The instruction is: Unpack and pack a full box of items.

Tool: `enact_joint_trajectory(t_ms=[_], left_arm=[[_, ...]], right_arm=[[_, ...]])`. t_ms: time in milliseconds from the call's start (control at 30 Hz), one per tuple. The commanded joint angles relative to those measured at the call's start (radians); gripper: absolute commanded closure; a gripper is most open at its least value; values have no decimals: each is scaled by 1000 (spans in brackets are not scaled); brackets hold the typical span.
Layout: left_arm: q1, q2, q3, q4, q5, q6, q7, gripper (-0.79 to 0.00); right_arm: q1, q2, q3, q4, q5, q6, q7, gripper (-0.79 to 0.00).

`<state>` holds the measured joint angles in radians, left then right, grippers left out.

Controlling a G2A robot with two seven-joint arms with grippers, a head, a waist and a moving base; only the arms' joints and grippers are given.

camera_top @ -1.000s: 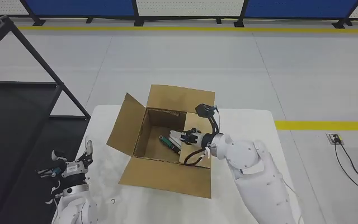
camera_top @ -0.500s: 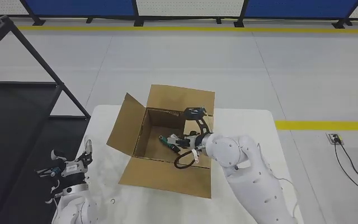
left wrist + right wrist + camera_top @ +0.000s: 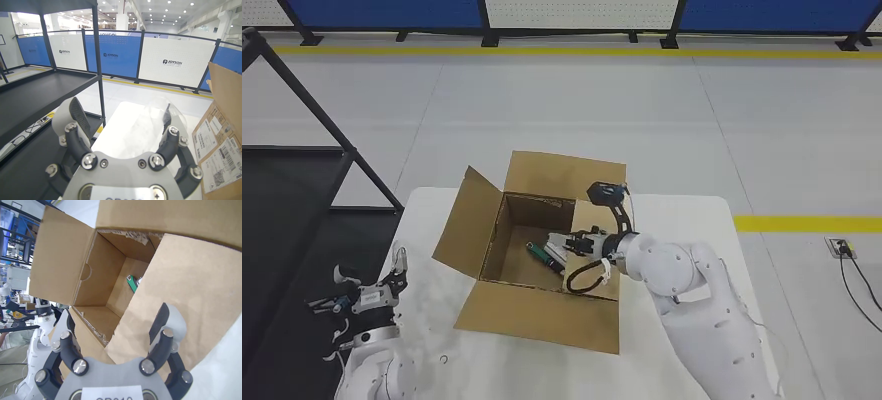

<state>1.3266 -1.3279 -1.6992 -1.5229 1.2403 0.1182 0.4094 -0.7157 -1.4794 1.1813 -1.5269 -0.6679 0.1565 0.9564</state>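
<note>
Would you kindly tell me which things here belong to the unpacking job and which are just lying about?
For the job: cardboard box, green item inside it, right pincer open at the box, left pincer open.
Just lying about: black shelf rack, fence panels, floor socket.

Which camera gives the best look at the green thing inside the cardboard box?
The right wrist view: the green item can be seen on the box floor, though a flap hides one end. The top view has it as a small dark streak near the right gripper. The left wrist view faces the box's outer wall.
</note>
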Motion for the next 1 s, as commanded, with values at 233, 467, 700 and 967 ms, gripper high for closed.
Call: enact_joint_trajectory(t_ms=[233, 467, 700, 967], left_arm=[[4, -2, -13, -4, -24, 19, 7, -785], [8, -5, -3, -53, -41, 7, 0, -785], [-9, -15, 37, -135, -116, 1, -6, -785], [-24, -33, 55, -218, -273, 74, 0, -785]], right_arm=[[-4, -10, -30, -6, 49, -10, -128, -785], [-28, -8, -20, -10, 62, -23, -154, -785], [-95, 6, 17, -44, 68, -52, -167, -785], [-122, 16, 40, -45, 95, -83, -169, -785]])
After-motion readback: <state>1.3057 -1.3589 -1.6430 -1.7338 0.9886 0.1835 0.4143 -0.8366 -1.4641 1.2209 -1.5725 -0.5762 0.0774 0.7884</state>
